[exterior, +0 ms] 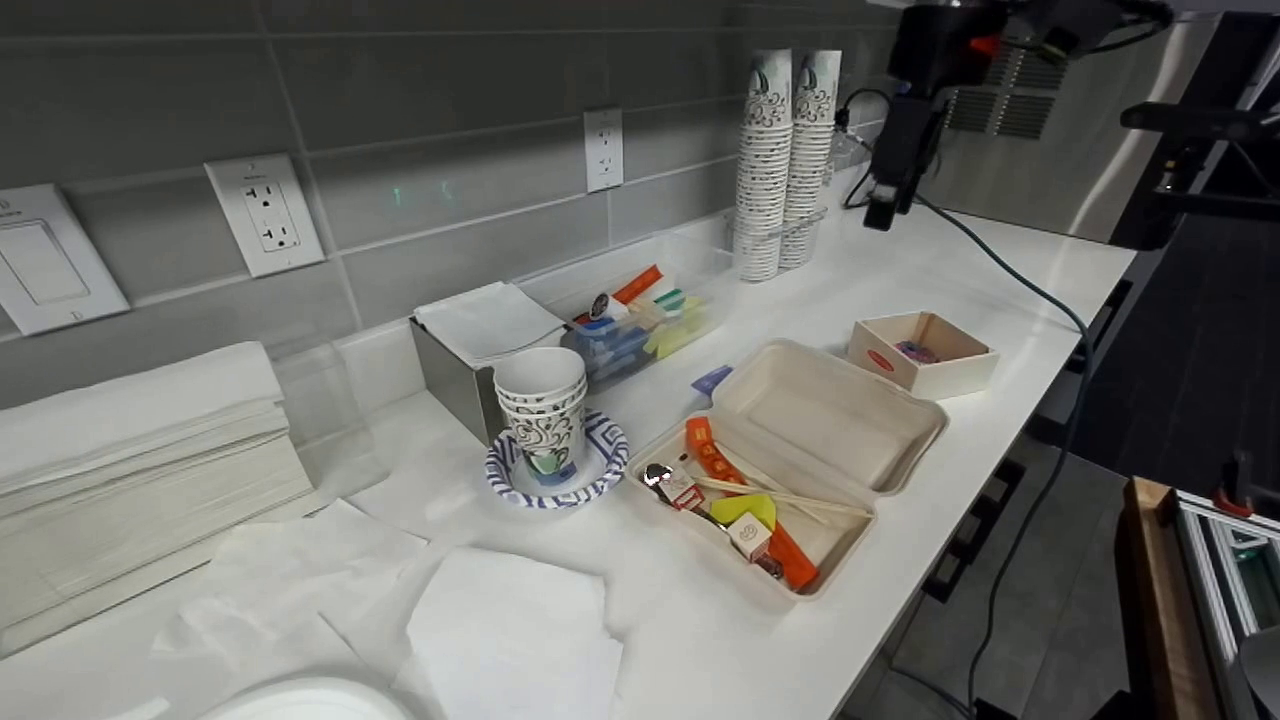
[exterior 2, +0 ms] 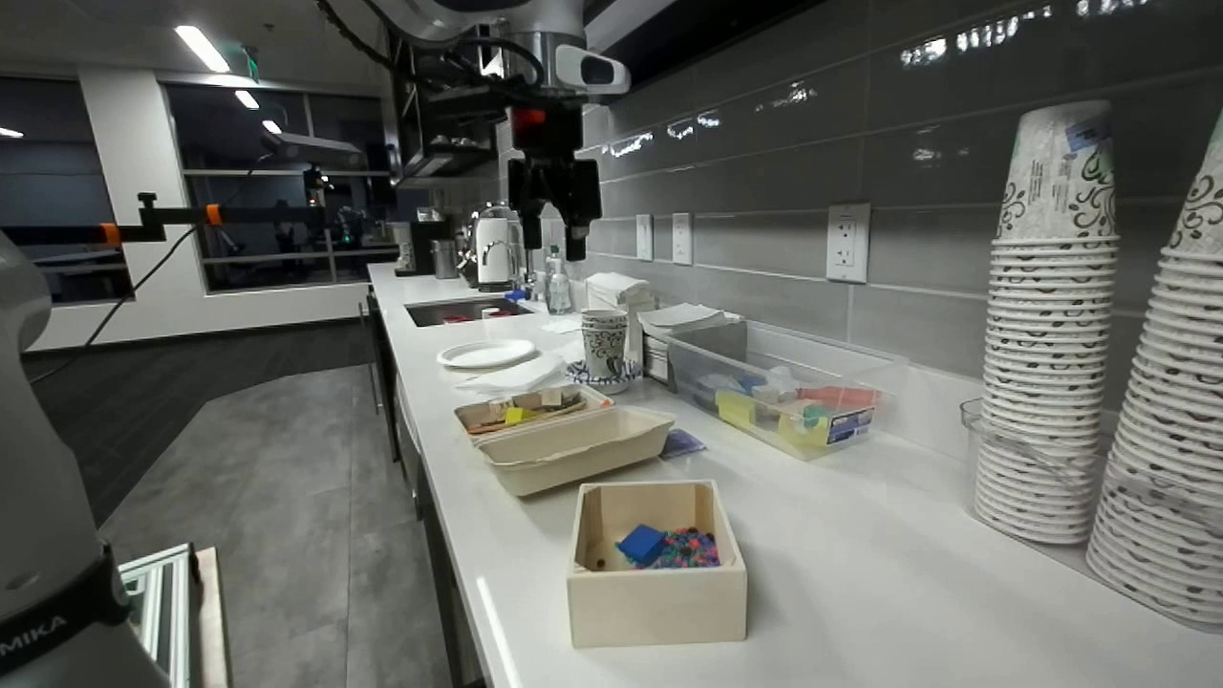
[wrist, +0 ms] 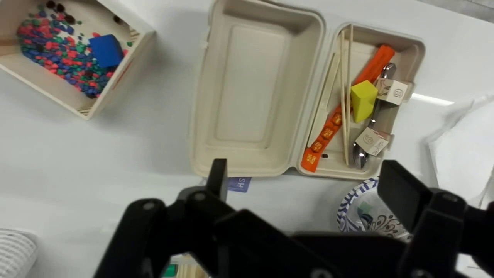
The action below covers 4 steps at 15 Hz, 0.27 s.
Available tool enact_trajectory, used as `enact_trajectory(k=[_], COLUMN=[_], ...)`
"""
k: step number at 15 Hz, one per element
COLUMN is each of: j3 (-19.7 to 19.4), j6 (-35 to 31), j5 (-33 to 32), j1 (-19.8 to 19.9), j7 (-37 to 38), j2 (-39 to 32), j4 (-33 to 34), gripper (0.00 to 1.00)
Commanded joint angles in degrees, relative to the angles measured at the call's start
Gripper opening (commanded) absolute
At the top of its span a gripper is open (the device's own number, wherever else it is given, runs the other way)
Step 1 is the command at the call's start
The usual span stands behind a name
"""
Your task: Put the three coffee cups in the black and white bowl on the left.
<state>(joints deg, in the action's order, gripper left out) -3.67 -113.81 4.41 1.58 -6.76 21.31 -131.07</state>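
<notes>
On the table point(exterior: 670, 640), nested coffee cups point(exterior: 543, 425) stand in the bowl point(exterior: 608, 445): placing seems done, the claw point(exterior 2: 553, 245) spread and empty.

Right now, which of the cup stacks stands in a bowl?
The short nested stack of coffee cups, inside the patterned paper bowl; the two tall stacks stand outside it, each holding far more cups.
</notes>
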Motion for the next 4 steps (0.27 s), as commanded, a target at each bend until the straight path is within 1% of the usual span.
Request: enact_trajectory(k=[1,4], j3=[-0.9,-1.5], j6=[0.2,0.1], j5=[-0.1,-0.1], j1=[0.3,0.6], j7=[-1.1,-1.8], j2=[2.3,5.7], j4=[-1.1,-3.2], gripper=[1.00,1.00])
